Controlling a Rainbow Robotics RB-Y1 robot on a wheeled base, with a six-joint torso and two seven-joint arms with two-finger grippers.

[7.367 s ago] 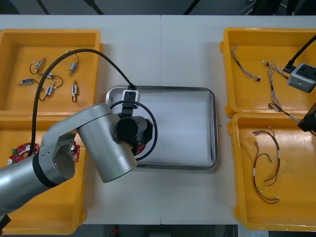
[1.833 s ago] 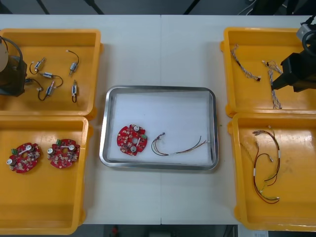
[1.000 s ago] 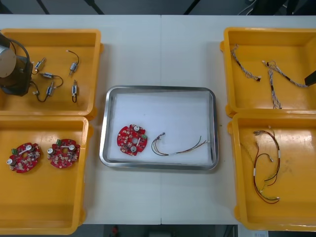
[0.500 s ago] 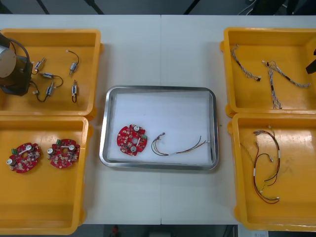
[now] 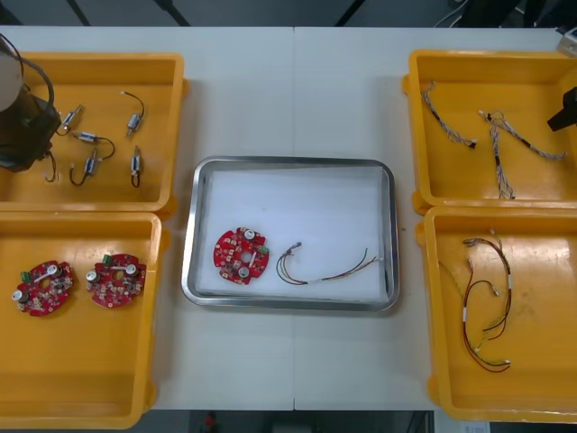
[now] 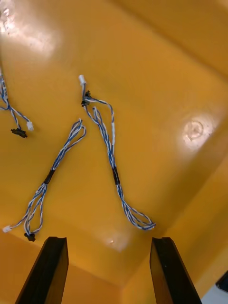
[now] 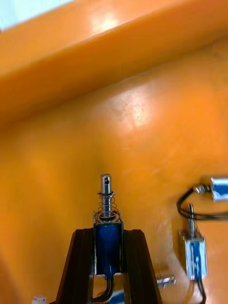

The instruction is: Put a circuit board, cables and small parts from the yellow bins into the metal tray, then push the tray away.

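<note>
Our left gripper (image 7: 108, 247) is closed to the width of one small metal part (image 7: 108, 221). The part has a blue body with a sprung pin standing up past the fingertips, and the black fingers (image 7: 81, 259) press on its two sides. We hold it over the floor of the far-left bin (image 5: 99, 61), at that bin's left end. Loose parts (image 5: 90, 140) lie just to the right of it, with their black leads curled about them.

Our right gripper (image 6: 109, 251) has its jaws wide apart with nothing between them. It hangs over the right end of the far-right bin (image 5: 487, 59), above the blue-and-white cables (image 6: 102, 142) lying on the bin floor, and touches none of them.

The tray (image 5: 288, 163) sits mid-table between the bins and is white inside. At its near left lies a board (image 5: 242, 255), and just to the right of that, a thin cable (image 5: 329, 269). The near-left bin (image 5: 81, 397) holds two spare boards (image 5: 115, 280) side by side. The near-right bin (image 5: 541, 397) holds red and yellow cables (image 5: 487, 307).

The table (image 5: 297, 90) is light, with a seam running from far to near down its middle. Beyond its far edge we see a dark floor.
</note>
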